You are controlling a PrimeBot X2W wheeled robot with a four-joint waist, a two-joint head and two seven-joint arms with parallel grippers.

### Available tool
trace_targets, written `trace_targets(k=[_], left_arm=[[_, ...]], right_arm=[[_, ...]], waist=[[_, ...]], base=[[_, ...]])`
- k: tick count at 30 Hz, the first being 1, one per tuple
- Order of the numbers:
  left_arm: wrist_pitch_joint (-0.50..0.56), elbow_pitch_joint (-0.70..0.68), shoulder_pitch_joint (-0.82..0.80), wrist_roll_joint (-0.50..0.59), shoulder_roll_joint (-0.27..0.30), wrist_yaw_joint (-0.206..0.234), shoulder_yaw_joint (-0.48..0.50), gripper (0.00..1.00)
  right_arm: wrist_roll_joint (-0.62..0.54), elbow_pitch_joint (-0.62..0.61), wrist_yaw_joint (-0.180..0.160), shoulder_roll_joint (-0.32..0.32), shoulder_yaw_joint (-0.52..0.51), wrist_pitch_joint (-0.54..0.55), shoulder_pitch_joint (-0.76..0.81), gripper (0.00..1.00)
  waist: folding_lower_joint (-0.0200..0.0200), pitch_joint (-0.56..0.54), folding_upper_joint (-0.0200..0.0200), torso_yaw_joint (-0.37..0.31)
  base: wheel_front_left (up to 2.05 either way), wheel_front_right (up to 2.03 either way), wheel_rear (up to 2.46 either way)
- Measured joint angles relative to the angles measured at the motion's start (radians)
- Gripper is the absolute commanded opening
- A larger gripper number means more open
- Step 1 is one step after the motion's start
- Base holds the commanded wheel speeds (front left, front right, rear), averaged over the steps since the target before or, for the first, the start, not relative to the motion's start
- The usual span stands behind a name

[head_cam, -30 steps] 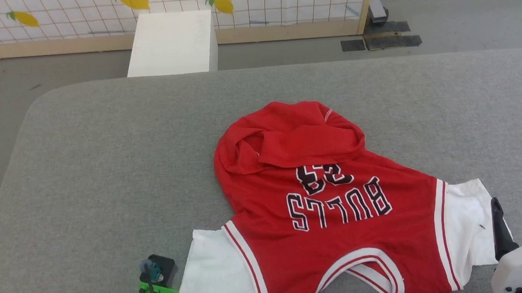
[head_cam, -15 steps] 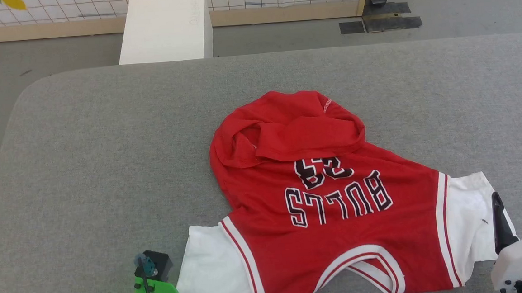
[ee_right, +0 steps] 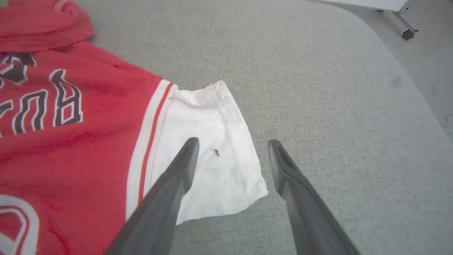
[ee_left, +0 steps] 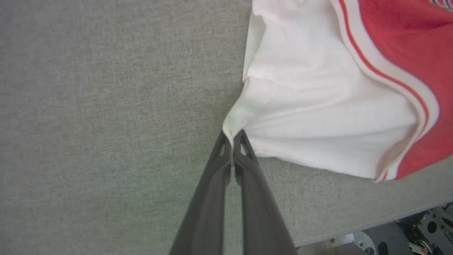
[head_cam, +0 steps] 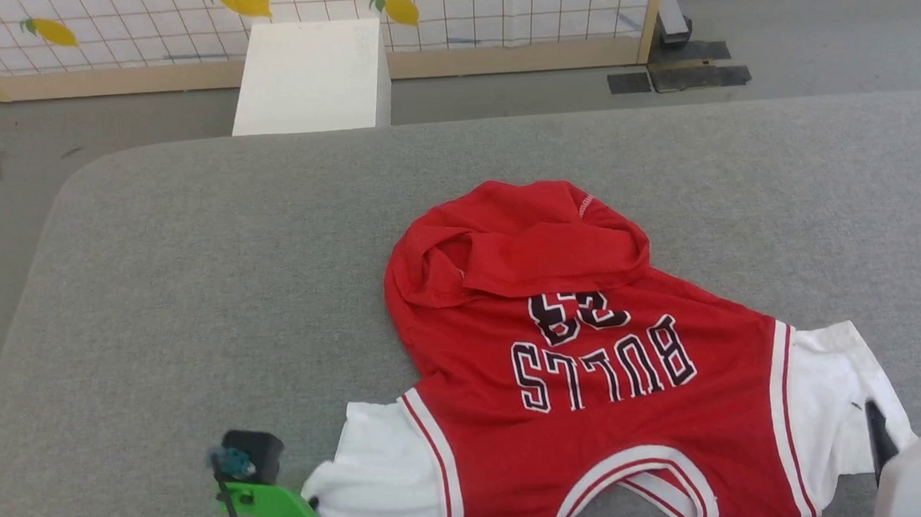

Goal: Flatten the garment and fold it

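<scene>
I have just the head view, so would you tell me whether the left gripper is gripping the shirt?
Observer: Yes. The left gripper is shut on a pinched corner of the shirt's white sleeve.
Operator: Thank you. How is the right gripper placed?
Observer: The right gripper is open, with one finger over the other sleeve and one over the table past the cuff.

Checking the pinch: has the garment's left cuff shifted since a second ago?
Yes. Against the white box, the garment's left cuff has drawn leftward, pinched in the shut left gripper.
</scene>
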Motion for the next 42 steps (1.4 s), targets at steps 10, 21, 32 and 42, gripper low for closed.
trace_targets(k=[10, 21, 32, 42], left_arm=[[-0.014, -0.162, 0.019, -0.026, 0.0, 0.015, 0.037, 0.0], [0.008, -0.236, 0.03, -0.019, 0.013, 0.026, 0.025, 0.0], [0.0, -0.223, 0.03, -0.016, 0.017, 0.027, 0.017, 0.0], [-0.036, -0.246, 0.03, -0.028, 0.028, 0.027, 0.048, 0.0]], right_arm=[[0.052, -0.001, 0.0, -0.08, 0.021, 0.295, 0.059, 1.0], [0.04, 0.104, 0.0, -0.154, 0.02, 0.367, -0.03, 1.0], [0.133, 0.181, -0.002, -0.208, 0.134, 0.356, -0.043, 0.0], [0.349, 0.066, 0.0, -0.225, 0.173, 0.319, -0.043, 0.0]], waist=[[0.0, 0.009, 0.0, 0.025], [0.0, 0.041, 0.0, 0.045], [0.0, 0.052, 0.0, 0.058], [0.0, -0.016, 0.0, 0.036]], base=[[0.0, 0.0, 0.0], [0.0, 0.0, 0.0], [0.0, 0.0, 0.0], [0.0, 0.0, 0.0]])
